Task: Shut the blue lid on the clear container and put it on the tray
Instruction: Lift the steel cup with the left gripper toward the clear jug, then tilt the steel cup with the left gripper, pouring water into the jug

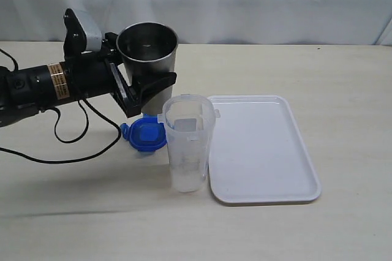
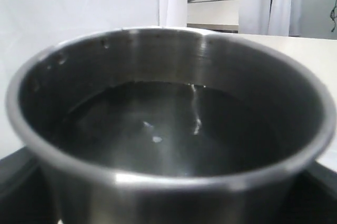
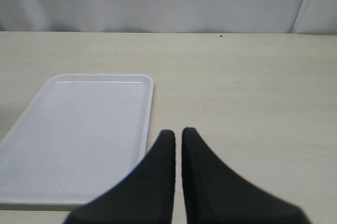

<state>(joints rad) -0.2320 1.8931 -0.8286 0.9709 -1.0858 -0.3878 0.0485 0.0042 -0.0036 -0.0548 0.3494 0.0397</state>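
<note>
L gripper (image 1: 150, 80) clamped round steel cup (image 1: 147, 43), just behind lid (image 1: 144, 135) & container (image 1: 187, 151). Lid flat on counter (image 1: 343, 89), left of the upright container, which stands beside tray (image 1: 263, 151). R gripper (image 3: 178, 145) pressed together nr tray.

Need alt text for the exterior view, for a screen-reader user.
The left gripper grips a steel cup upright. In front of it, a blue lid lies flat on the table beside an open clear container, which stands just left of a white tray in this view.
</note>
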